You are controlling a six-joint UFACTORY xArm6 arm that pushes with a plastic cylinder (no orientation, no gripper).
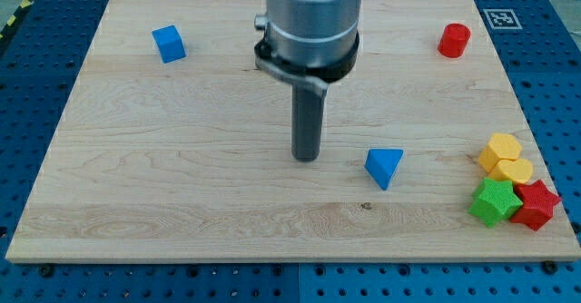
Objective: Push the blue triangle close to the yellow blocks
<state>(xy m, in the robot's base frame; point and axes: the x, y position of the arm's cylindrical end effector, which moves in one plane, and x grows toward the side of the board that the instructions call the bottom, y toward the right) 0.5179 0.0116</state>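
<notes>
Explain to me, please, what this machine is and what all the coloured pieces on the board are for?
This is a robot arm seen by one camera looking down at a wooden board. The arm has no claw; it ends in a dark rod, and my tip slides on the board to push blocks. Nothing is held. My tip stands just to the view's left of the blue triangle, not touching it. At the view's right edge sit two yellow blocks, with a green block and a red star below them. A blue cube lies top left, a red block top right.
</notes>
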